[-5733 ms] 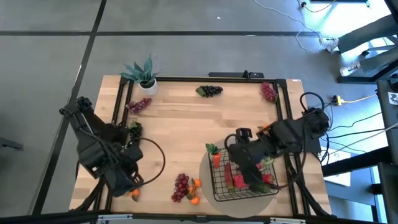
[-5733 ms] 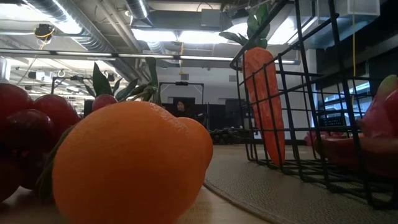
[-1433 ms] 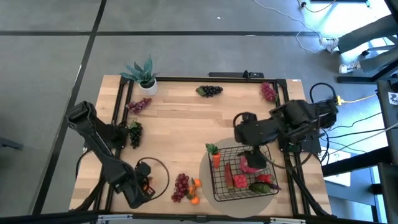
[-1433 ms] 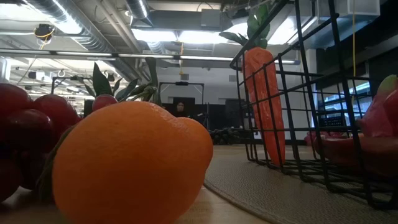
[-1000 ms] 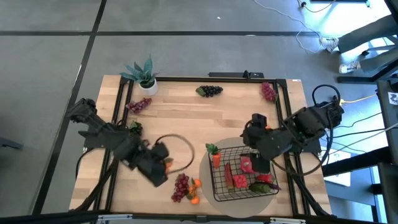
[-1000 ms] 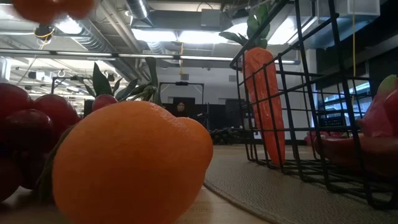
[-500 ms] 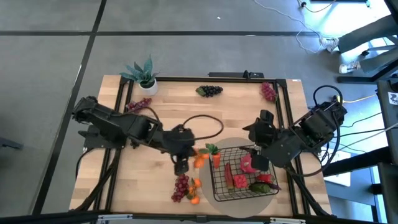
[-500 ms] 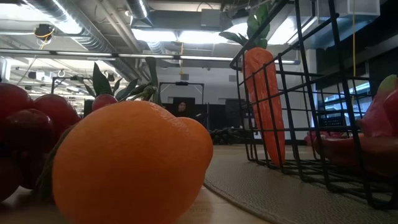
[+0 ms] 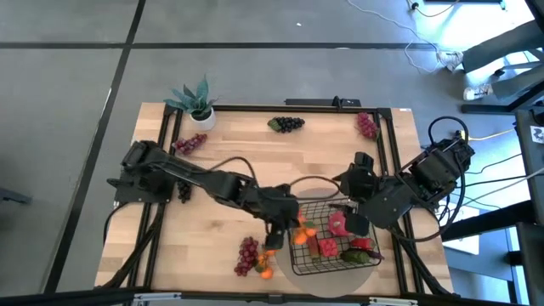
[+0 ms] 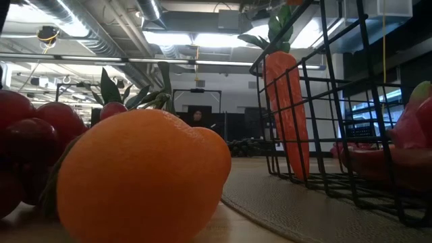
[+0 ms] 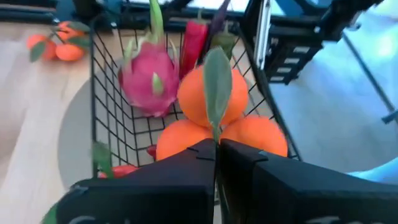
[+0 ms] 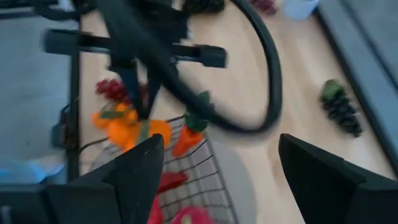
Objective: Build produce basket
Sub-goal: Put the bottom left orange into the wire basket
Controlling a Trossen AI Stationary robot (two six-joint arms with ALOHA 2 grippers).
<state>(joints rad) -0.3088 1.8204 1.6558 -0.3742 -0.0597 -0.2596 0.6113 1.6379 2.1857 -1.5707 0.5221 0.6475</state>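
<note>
We see the left hand point(image 9: 289, 228) clamped on oranges point(image 11: 214, 118) above the basket point(image 9: 299, 261); right hand point(image 9: 355, 183) beside it, fingers apart.

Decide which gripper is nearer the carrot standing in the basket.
Left. The left gripper, holding an orange cluster, hangs right beside the carrot; the right gripper sits open beyond the basket's far side.

Desk point(image 9: 255, 161): pale wood with visible grain, matt finish. Basket point(image 9: 298, 257): thin black wire grid, seemingly metal. Mat point(image 10: 297, 206) beneath it: grey, coarse woven texture. Orange cluster point(image 11: 214, 121): smooth, faintly glossy skin, plastic in look, with a matt green leaf. Dragon fruit point(image 11: 148, 78): smooth pink surface. Left claw point(image 11: 214, 155): matt black fingers, shut on the orange cluster.
</note>
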